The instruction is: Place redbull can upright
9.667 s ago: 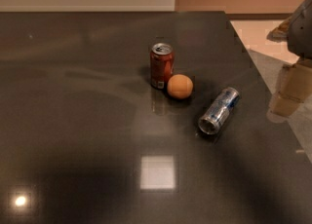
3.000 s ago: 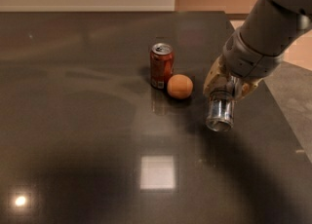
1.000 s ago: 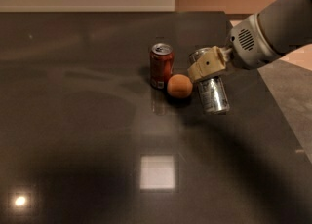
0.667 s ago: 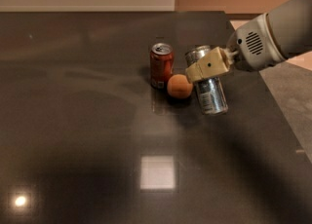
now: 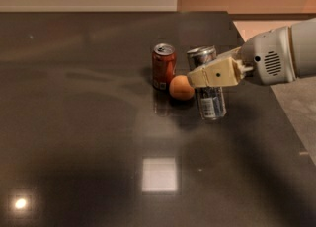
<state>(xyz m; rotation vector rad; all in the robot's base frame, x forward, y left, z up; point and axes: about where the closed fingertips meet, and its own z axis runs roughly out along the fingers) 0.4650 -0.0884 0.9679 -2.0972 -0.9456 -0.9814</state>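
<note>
The redbull can, slim and silver with a shiny top, is held nearly upright right of the table's middle, its base clear above the surface. My gripper reaches in from the right and is shut on the can around its upper half. One beige finger crosses the can's front. The arm's white and grey wrist sits to the right.
A red-brown soda can stands upright just left of the redbull can. An orange lies between them, close to the finger. The dark glossy table ends at its right edge, with light floor beyond.
The redbull can lay on its side at first. My gripper took hold of it, lifted it toward the orange, and has turned it from tilted to nearly upright.
</note>
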